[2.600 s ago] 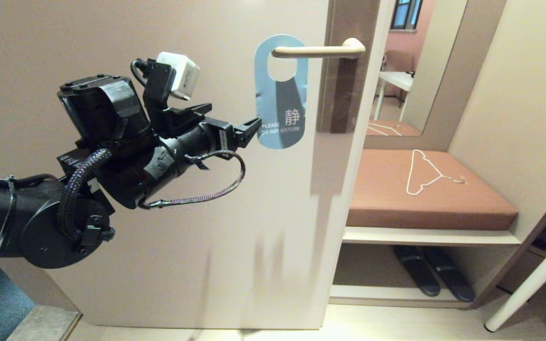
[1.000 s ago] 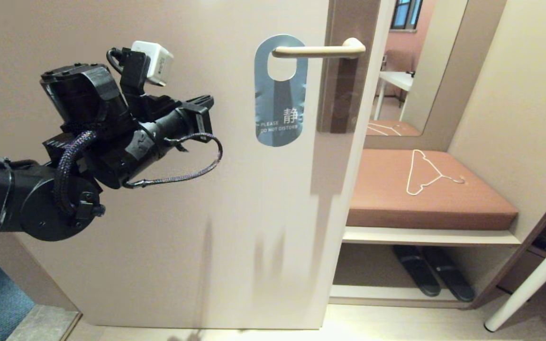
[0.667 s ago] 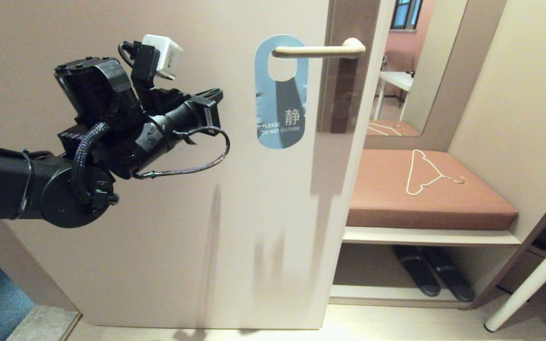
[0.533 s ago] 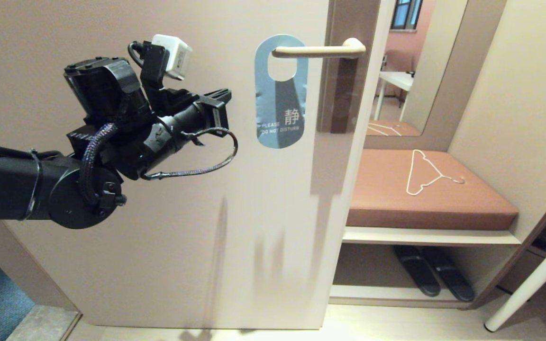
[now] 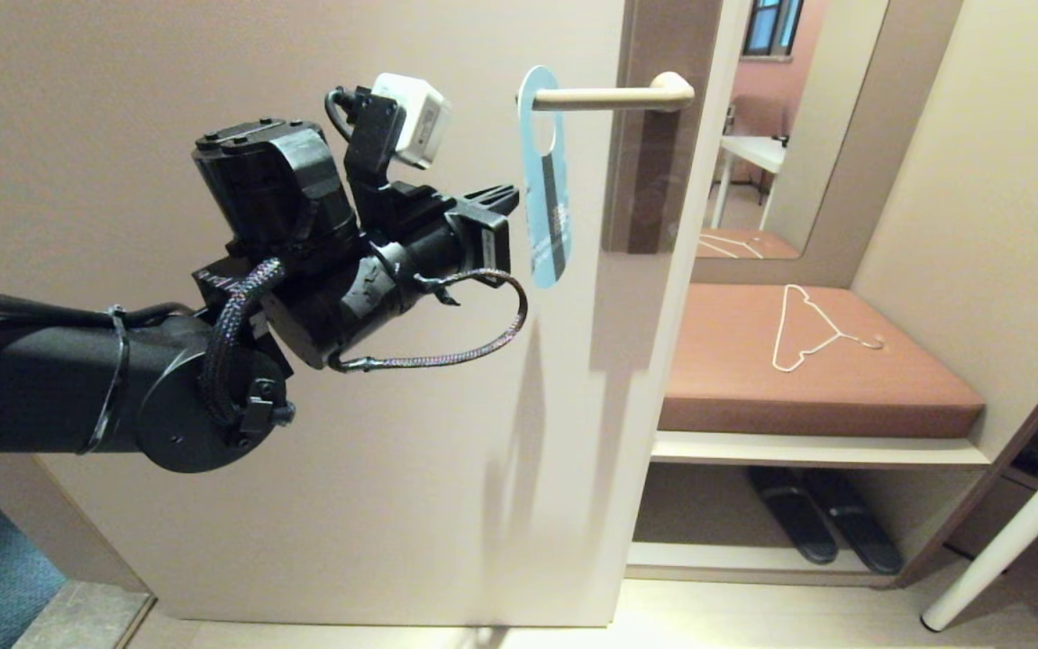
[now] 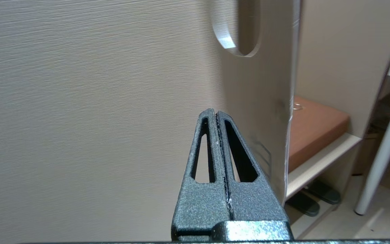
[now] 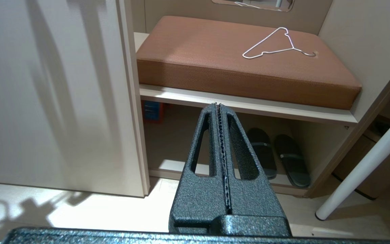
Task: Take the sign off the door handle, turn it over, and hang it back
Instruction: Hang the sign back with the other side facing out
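The sign hangs by its oval hole on the beige door handle. It is swung out from the door, nearly edge-on, with its light blue side facing right. My left gripper is shut and empty. Its tip is at the sign's left edge, on the door side. In the left wrist view the shut fingertips sit beside the sign's shaded back face, and I cannot tell whether they touch. My right gripper is shut and empty, low down and out of the head view.
The door fills the left. To its right stands a bench with a brown cushion and a white wire clothes hanger on it. Dark slippers lie on the shelf below. A white table leg slants at the right.
My left gripper was open at the sign's edge, drew back left and shut. It has now moved right to the sign. The sign has swung from flat against the door to nearly edge-on.
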Available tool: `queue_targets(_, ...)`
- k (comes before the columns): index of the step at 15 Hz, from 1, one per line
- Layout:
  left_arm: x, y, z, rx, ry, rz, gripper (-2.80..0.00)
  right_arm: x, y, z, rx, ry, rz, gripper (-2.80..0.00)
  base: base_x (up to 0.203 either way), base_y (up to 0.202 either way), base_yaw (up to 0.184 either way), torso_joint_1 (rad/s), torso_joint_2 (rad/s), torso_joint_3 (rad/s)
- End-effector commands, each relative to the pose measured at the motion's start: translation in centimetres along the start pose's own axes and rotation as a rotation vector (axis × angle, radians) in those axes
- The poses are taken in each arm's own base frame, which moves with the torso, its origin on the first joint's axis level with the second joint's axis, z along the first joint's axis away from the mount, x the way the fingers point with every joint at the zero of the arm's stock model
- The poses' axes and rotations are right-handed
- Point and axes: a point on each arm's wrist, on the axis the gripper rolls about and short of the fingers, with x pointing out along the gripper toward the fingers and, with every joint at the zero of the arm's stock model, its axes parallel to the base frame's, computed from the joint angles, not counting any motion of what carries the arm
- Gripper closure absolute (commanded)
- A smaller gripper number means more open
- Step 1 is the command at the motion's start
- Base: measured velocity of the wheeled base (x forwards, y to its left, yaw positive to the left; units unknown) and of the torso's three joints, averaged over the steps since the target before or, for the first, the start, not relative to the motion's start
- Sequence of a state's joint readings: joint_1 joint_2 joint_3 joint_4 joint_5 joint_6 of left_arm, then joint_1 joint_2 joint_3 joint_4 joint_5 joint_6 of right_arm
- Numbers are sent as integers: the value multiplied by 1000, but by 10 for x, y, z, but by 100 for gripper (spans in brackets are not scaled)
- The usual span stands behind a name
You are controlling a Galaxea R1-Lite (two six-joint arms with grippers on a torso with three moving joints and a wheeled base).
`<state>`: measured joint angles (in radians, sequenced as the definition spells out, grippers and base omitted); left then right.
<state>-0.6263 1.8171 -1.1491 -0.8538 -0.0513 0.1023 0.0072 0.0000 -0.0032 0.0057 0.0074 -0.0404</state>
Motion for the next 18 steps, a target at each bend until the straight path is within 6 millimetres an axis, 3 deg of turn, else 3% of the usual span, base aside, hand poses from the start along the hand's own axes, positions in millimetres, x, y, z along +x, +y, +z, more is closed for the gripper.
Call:
queue_targets(1,2,-7,-2,-3,0,-19,0,0,0,0,1,0,1,0,0,0,0,0,0,0)
queue_targets(13,49,-13,-13,-6,-49,-30,0,0,0,0,-4,1,-2,0,0,0,0,0,0,0)
queue_targets(18,55,-32,-10,-16,-67,-74,0,0,0,0,-1,2,-2,0,0,0,0,0,0,0)
